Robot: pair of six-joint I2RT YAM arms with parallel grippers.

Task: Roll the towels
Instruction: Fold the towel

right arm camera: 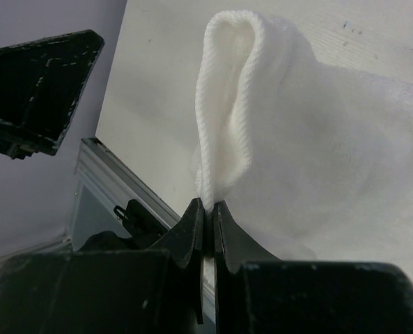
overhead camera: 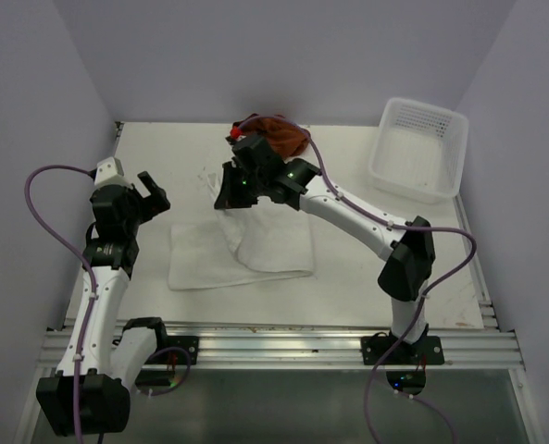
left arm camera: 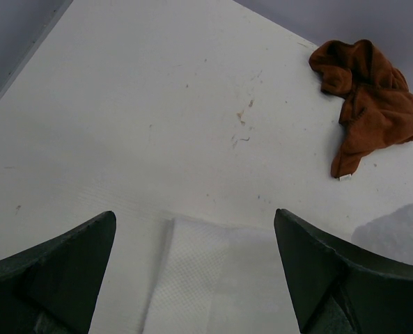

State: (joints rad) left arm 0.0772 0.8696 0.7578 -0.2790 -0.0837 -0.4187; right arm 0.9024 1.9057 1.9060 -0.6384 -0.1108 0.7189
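Right wrist view first, Sam: what has the right gripper point(right arm camera: 207, 206) got?

Its two dark fingers are pressed together on a fold of the plain white cloth towel point(right arm camera: 283, 139), Mia. The pinched edge stands up in a narrow loop above the tips, and the rest slopes away to the right.

And from above?

The right gripper point(overhead camera: 238, 190) holds that part lifted over the middle of the white table point(overhead camera: 348, 287). The white towel point(overhead camera: 246, 257) otherwise lies partly folded over itself, its near edge close to the silver rail point(overhead camera: 283, 340) at the front. Bare table lies open on its left and between it and the white perforated plastic basket point(overhead camera: 378, 139) in the far right corner. Lilac walls close three sides.

The left gripper point(overhead camera: 152, 196)?

Spread wide, holding nothing, raised near the left edge. From its own camera the left gripper point(left arm camera: 193, 217) looks down on a corner of the white towel point(left arm camera: 199, 278).

Anything hidden?

The right arm covers part of the crumpled rust-brown cloth towel point(overhead camera: 281, 134) at the far edge. The left wrist view cuts off the white towel below. A dark block point(right arm camera: 39, 90) in the right wrist view I cannot identify.

Any writing?

A small white tag point(left arm camera: 343, 178) hangs off the brown towel point(left arm camera: 373, 104), too small to read.
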